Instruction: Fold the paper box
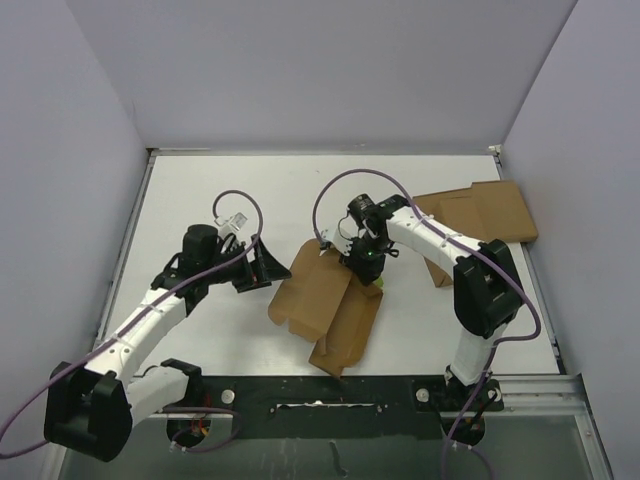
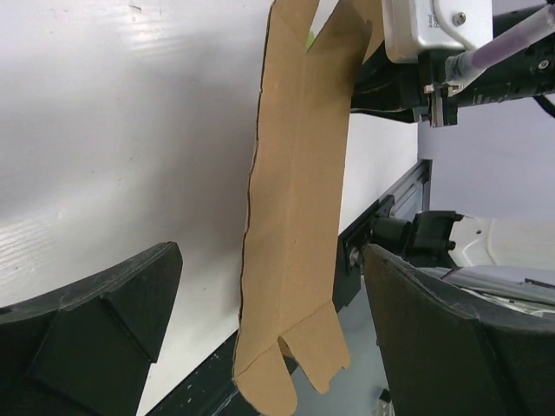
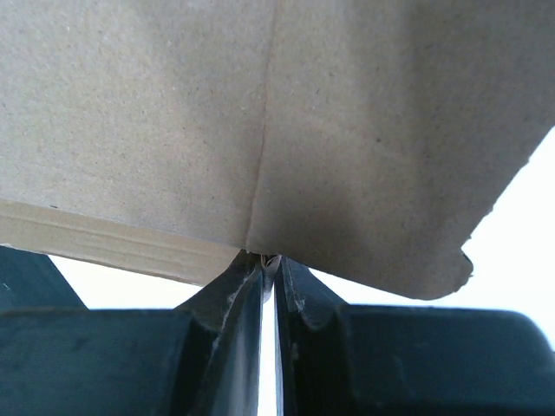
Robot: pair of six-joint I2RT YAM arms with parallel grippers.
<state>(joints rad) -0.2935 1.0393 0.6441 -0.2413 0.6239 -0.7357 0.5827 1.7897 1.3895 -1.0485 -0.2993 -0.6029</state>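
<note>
The paper box is a brown die-cut sheet with flaps, partly folded, lying at the middle of the table near the front. My right gripper comes down on its far edge and is shut on it. The right wrist view shows the jaws pinched on the cardboard at a crease, right gripper. My left gripper stands open just left of the sheet. In the left wrist view the paper box rises as a long strip ahead of the wide-apart fingers, left gripper, apart from them.
A larger flat brown cardboard lies at the back right, under the right arm. A black metal rail runs along the table's near edge between the arm bases. Grey walls close in the table on three sides.
</note>
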